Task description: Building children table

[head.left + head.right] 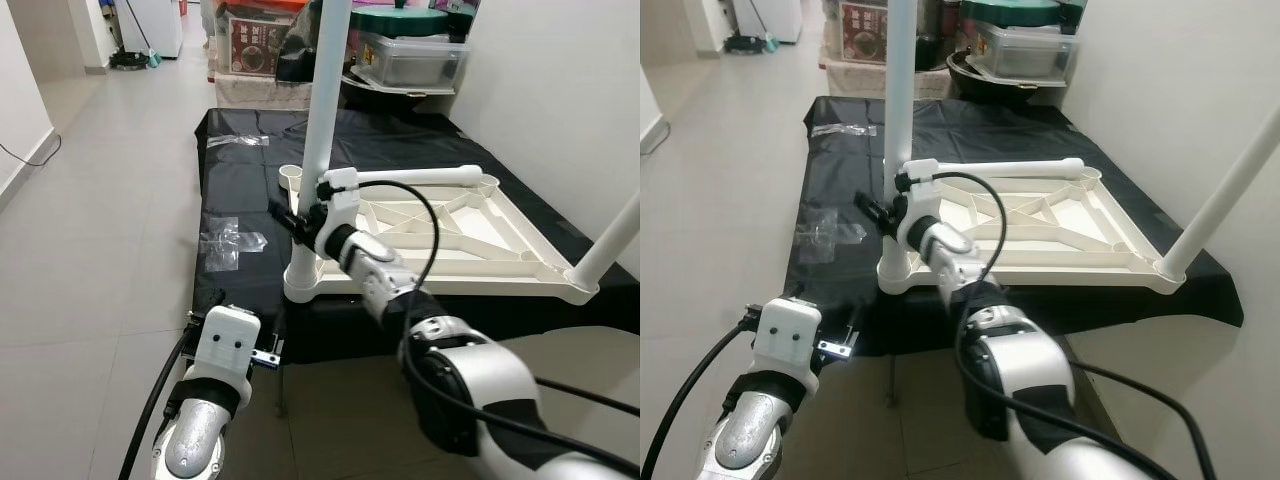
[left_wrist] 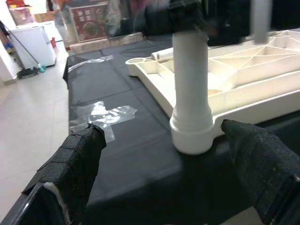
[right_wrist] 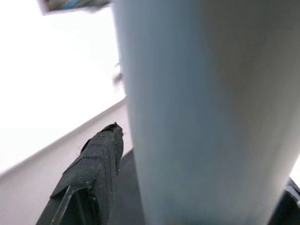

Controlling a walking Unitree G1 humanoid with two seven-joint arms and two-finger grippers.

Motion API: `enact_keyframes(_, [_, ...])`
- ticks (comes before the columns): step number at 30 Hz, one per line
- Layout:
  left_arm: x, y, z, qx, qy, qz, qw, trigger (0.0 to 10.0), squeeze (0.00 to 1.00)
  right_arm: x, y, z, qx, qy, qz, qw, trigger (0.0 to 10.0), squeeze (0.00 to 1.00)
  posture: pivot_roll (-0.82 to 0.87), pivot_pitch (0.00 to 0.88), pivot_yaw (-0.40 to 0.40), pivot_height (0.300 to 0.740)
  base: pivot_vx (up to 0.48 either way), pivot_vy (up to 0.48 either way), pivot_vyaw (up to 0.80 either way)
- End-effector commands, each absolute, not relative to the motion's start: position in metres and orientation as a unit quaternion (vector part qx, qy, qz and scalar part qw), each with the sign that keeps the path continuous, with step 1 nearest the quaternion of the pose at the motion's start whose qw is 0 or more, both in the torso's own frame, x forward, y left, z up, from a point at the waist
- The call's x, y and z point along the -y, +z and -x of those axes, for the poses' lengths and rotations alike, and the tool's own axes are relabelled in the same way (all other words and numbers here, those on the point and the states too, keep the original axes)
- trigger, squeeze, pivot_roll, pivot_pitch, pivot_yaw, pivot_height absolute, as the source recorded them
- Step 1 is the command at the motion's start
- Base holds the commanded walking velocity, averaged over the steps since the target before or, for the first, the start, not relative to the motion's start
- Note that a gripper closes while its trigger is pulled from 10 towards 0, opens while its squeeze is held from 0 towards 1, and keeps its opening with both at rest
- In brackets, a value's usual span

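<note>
A white children's table top (image 1: pixel 450 225) lies upside down on a black-covered platform (image 1: pixel 240 190). One white leg (image 1: pixel 325 110) stands upright in its near-left corner socket (image 1: pixel 305 280). My right gripper (image 1: pixel 300 218) is open around this leg a little above the socket; in the right wrist view the leg (image 3: pixel 206 112) runs between the fingers (image 3: pixel 93 173). A second leg (image 1: pixel 610 245) stands in the near-right corner. A loose leg (image 1: pixel 420 177) lies along the far side. My left gripper (image 2: pixel 161 133) is open, low at the platform's near edge, facing the socket (image 2: pixel 192 136).
Crumpled clear wrap (image 1: pixel 232 243) and a tape strip (image 1: pixel 237 140) lie on the cloth left of the table top. Storage boxes (image 1: pixel 410 55) stand beyond the far end. A white wall (image 1: pixel 560 90) runs along the right. Tiled floor (image 1: pixel 100 230) lies to the left.
</note>
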State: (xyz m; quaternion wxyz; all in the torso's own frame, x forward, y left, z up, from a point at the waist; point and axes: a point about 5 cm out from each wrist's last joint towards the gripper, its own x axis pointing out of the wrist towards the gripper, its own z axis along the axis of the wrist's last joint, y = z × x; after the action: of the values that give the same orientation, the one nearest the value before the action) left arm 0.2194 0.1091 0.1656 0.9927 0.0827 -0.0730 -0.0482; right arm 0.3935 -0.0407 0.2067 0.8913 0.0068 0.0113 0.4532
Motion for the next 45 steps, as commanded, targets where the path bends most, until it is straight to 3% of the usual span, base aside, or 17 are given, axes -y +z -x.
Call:
enact_keyframes(1, [-0.107, 0.163, -0.218, 0.071, -0.051, -0.085, 0.993, 10.0, 0.0, 0.024, 0.18, -0.376, -0.073, 0.548, 0.022, 0.833, 10.0, 0.0, 0.08, 0.039, -0.104, 0.74, 0.0, 0.0, 0.0])
enact_keyframes(8, [-0.108, 0.163, -0.218, 0.071, -0.049, -0.085, 0.993, 10.0, 0.0, 0.011, 0.18, -0.368, -0.08, 0.601, 0.028, 0.795, 10.0, 0.0, 0.08, 0.039, -0.109, 0.74, 0.0, 0.0, 0.0])
enact_keyframes(9, [-0.108, 0.163, -0.218, 0.071, -0.049, -0.085, 0.993, 10.0, 0.0, 0.006, 0.181, -0.368, -0.076, 0.596, 0.029, 0.799, 2.5, 0.0, 0.09, 0.037, -0.11, 0.74, 0.0, 0.0, 0.0])
enact_keyframes(13, [-0.108, 0.163, -0.218, 0.071, -0.049, -0.085, 0.993, 10.0, 0.0, 0.003, 0.182, -0.368, -0.074, 0.593, 0.028, 0.801, 2.5, 0.0, 0.09, 0.037, -0.11, 0.74, 0.0, 0.0, 0.0])
enact_keyframes(14, [-0.108, 0.164, -0.217, 0.07, -0.048, -0.085, 0.993, 10.0, 0.0, 0.0, 0.183, -0.368, -0.066, 0.579, 0.028, 0.812, 0.0, 0.0, 0.09, 0.036, -0.111, 0.74, 0.0, 0.0, 0.0])
enact_keyframes(16, [-0.108, 0.163, -0.217, 0.07, -0.048, -0.085, 0.993, 10.0, 0.0, -0.001, 0.184, -0.372, -0.059, 0.54, 0.027, 0.839, 0.0, 0.0, 0.09, 0.036, -0.111, 0.74, 0.0, 0.0, 0.0])
enact_keyframes(18, [-0.107, 0.163, -0.217, 0.069, -0.048, -0.085, 0.993, 10.0, 0.0, 0.003, 0.186, -0.383, -0.044, 0.415, 0.007, 0.909, 0.0, 0.0, 0.09, 0.038, -0.11, 0.74, 0.0, 0.0, 0.0])
enact_keyframes(22, [-0.107, 0.162, -0.217, 0.068, -0.048, -0.085, 0.993, 10.0, 0.0, 0.01, 0.185, -0.389, -0.048, 0.345, 0.001, 0.937, 0.0, 0.0, 0.09, 0.038, -0.11, 0.74, 0.0, 0.0, 0.0])
enact_keyframes(24, [-0.107, 0.162, -0.217, 0.067, -0.048, -0.084, 0.993, 10.0, 0.0, 0.037, 0.176, -0.398, -0.067, 0.155, -0.032, 0.985, 0.0, 0.0, 0.08, 0.043, -0.108, 0.74, 0.0, 0.0, 0.0])
enact_keyframes(29, [-0.106, 0.162, -0.217, 0.067, -0.051, -0.083, 0.993, 10.0, 0.0, 0.064, 0.158, -0.397, -0.1, -0.05, -0.096, 0.989, 0.0, 0.0, 0.08, 0.046, -0.106, 0.74, 0.0, 0.0, 0.0])
enact_keyframes(34, [-0.107, 0.161, -0.217, 0.066, -0.052, -0.084, 0.993, 10.0, 0.0, 0.045, 0.152, -0.39, -0.124, -0.058, -0.136, 0.981, 0.0, 0.0, 0.08, 0.048, -0.102, 0.74, 0.0, 0.0, 0.0])
enact_keyframes(36, [-0.107, 0.161, -0.217, 0.066, -0.051, -0.085, 0.993, 10.0, 0.0, 0.024, 0.155, -0.386, -0.118, 0.002, -0.14, 0.983, 10.0, 0.0, 0.08, 0.049, -0.1, 0.74, 0.0, 0.0, 0.0])
enact_keyframes(39, [-0.108, 0.161, -0.217, 0.066, -0.051, -0.086, 0.993, 10.0, 0.0, 0.018, 0.156, -0.384, -0.116, 0.023, -0.137, 0.983, 10.0, 0.0, 0.08, 0.049, -0.1, 0.74, 0.0, 0.0, 0.0])
enact_keyframes(40, [-0.109, 0.161, -0.217, 0.066, -0.05, -0.086, 0.993, 10.0, 0.0, 0.014, 0.158, -0.384, -0.104, 0.036, -0.131, 0.985, 10.0, 1.0, 0.08, 0.052, -0.103, 0.74, 0.0, 0.0, 0.0])
enact_keyframes(43, [-0.109, 0.161, -0.217, 0.066, -0.05, -0.086, 0.993, 10.0, 0.0, 0.013, 0.16, -0.384, -0.094, 0.041, -0.127, 0.987, 10.0, 1.0, 0.08, 0.052, -0.103, 0.74, 0.0, 0.0, 0.0])
enact_keyframes(44, [-0.11, 0.162, -0.217, 0.066, -0.049, -0.086, 0.993, 10.0, 0.0, 0.018, 0.169, -0.388, -0.068, 0.064, -0.14, 0.986, 10.0, 0.0, 0.08, 0.052, -0.103, 0.74, 0.0, 0.0, 0.0])
enact_keyframes(45, [-0.11, 0.162, -0.217, 0.066, -0.049, -0.086, 0.993, 10.0, 0.0, 0.018, 0.169, -0.388, -0.068, 0.064, -0.14, 0.986, 10.0, 0.0, 0.08, 0.052, -0.103, 0.74, 0.0, 0.0, 0.0])
